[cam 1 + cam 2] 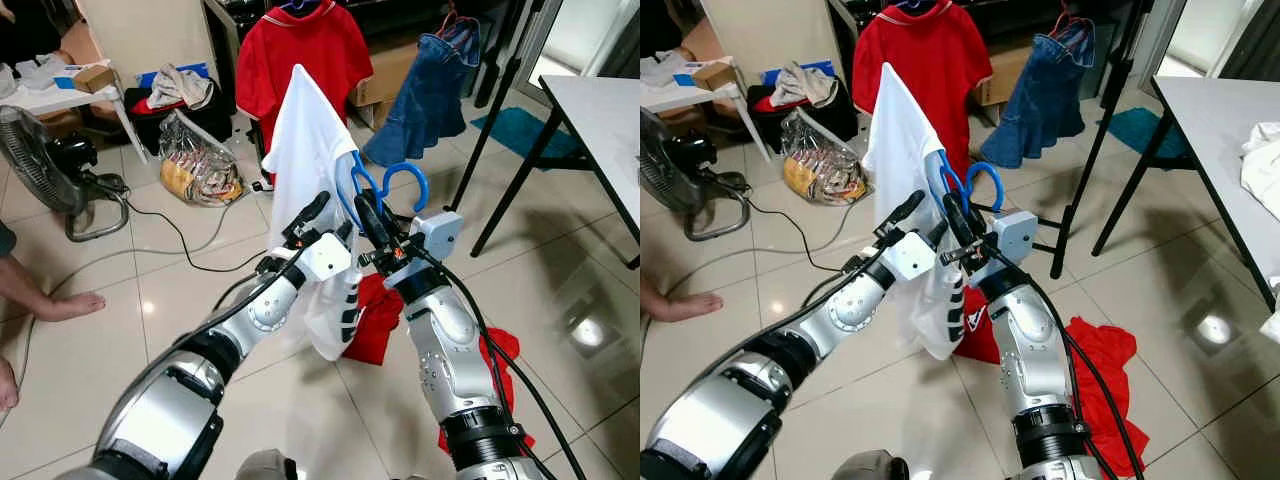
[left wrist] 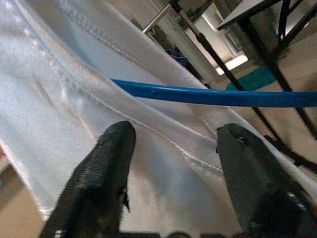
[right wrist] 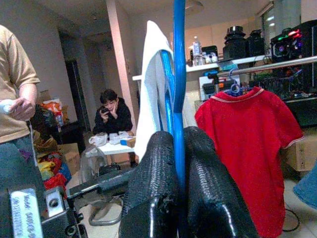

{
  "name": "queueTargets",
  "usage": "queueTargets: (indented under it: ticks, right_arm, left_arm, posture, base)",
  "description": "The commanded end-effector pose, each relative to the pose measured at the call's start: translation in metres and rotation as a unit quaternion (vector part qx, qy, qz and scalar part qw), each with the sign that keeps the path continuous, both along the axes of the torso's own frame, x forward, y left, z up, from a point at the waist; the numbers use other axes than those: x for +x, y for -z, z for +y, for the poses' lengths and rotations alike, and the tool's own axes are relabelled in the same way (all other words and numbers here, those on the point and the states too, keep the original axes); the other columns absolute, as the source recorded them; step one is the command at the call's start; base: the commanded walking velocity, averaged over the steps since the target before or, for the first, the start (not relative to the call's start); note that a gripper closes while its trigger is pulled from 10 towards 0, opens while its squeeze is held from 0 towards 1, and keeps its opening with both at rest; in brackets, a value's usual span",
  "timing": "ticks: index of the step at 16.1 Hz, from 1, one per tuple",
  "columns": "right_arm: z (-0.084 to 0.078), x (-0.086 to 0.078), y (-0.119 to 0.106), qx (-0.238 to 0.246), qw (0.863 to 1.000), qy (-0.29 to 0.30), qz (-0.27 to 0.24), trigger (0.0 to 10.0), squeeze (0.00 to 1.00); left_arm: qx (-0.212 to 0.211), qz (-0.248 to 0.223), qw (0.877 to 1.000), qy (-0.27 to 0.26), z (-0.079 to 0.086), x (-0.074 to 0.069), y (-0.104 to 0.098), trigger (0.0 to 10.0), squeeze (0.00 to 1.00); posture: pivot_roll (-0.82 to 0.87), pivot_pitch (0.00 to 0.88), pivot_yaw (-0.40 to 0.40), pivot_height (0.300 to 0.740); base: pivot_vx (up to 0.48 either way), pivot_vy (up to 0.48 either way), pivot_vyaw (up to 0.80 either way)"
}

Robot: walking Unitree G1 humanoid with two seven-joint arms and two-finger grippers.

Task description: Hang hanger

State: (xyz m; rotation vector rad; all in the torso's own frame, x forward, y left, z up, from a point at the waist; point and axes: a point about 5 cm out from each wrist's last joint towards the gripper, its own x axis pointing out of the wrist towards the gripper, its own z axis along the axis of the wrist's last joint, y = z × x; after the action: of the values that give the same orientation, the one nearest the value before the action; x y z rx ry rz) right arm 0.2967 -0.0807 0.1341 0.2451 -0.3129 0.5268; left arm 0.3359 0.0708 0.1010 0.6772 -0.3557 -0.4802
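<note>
A blue plastic hanger [image 1: 392, 190] carries a white shirt [image 1: 303, 150] and is held up in front of me. My right gripper [image 1: 366, 218] is shut on the blue hanger [image 3: 178, 89] just below its hook. My left gripper [image 1: 312, 215] stands open against the white shirt [image 2: 59, 99], its fingertips [image 2: 116, 144] either side of the fabric under the hanger's blue bar [image 2: 213, 95]. Behind, a clothes rail [image 3: 277, 64] holds a red polo shirt [image 1: 300, 55] and a denim garment [image 1: 430, 90] on hangers.
A red cloth [image 1: 1090, 360] lies on the tiled floor by my right arm. A table [image 1: 1230, 110] with black legs stands at right. A fan [image 1: 40, 160], cables and bags sit at left. A person's bare foot [image 1: 60, 303] is at far left; two people appear in the right wrist view.
</note>
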Motion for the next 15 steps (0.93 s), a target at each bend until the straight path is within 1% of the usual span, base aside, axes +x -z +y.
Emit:
queueTargets:
  ticks: [1, 2, 5, 8, 10, 15]
  right_arm:
    - [0.000, -0.001, -0.010, 0.005, 1.000, 0.002, -0.025, 10.0, 0.00]
    - [0.000, -0.001, -0.010, 0.005, 1.000, 0.002, -0.024, 10.0, 0.00]
    - [0.000, 0.000, -0.010, 0.007, 1.000, 0.002, -0.023, 10.0, 0.00]
    - [0.002, 0.001, -0.011, 0.008, 1.000, -0.002, -0.025, 10.0, 0.00]
    - [0.003, 0.002, -0.011, 0.009, 1.000, -0.003, -0.025, 10.0, 0.00]
    - [0.004, 0.000, -0.011, 0.012, 1.000, -0.001, -0.026, 10.0, 0.00]
  left_arm:
    - [-0.013, 0.009, 1.000, 0.003, 0.002, 0.000, 0.000, 10.0, 0.02]
    - [-0.015, 0.011, 1.000, 0.002, 0.003, -0.001, 0.001, 10.0, 0.00]
    - [-0.010, 0.008, 1.000, -0.009, 0.007, 0.000, 0.001, 10.0, 0.00]
    - [-0.002, 0.005, 1.000, -0.021, 0.011, 0.005, -0.002, 10.0, 0.00]
    - [0.003, 0.007, 1.000, -0.021, 0.011, 0.007, -0.004, 10.0, 0.00]
    - [0.006, -0.005, 1.000, -0.009, 0.005, 0.012, -0.014, 10.0, 0.00]
  posture:
    - [0.09, 0.000, 0.078, 0.740]
    - [0.09, 0.000, 0.078, 0.740]
    - [0.10, 0.000, 0.076, 0.740]
    - [0.10, 0.000, 0.076, 0.740]
    - [0.10, 0.000, 0.077, 0.740]
    - [0.09, 0.000, 0.084, 0.740]
  base:
    - [0.000, 0.000, 0.00]
    - [0.000, 0.000, 0.00]
    - [0.000, 0.000, 0.00]
    - [0.000, 0.000, 0.00]
    - [0.000, 0.000, 0.00]
    - [0.000, 0.000, 0.00]
